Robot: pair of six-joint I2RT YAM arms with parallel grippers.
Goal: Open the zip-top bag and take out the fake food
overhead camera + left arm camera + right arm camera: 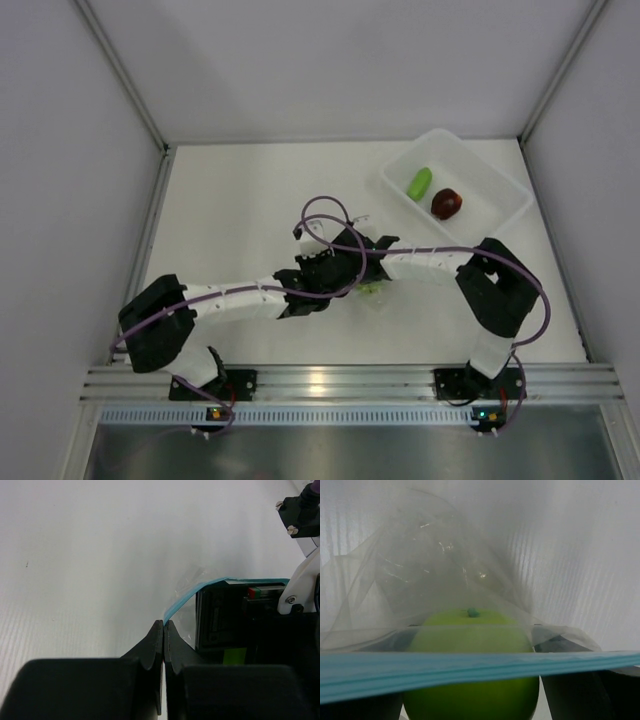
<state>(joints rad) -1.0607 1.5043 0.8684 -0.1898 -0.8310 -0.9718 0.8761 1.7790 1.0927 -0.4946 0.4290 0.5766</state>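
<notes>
My left gripper [164, 625] is shut on the light blue zipper strip [200, 587] of the clear zip-top bag [420, 570], pinching its edge well above the table. My right gripper [472, 630] has reached into the bag's mouth and stands open. The yellow-green apple [470, 700] sits between its dark fingers [580, 690], and the blue strip [470, 672] crosses in front of it. In the top view both grippers meet at the table's middle, where a bit of green [370, 290] shows. The elongated green fruit [420, 183] and the dark red one [446, 203] lie in the white tray [500, 180].
The tray stands at the back right, close to the right wall. The right arm's wrist [300, 515] and gripper body [240, 615] crowd the right side of the left wrist view. Grey walls enclose the table on three sides.
</notes>
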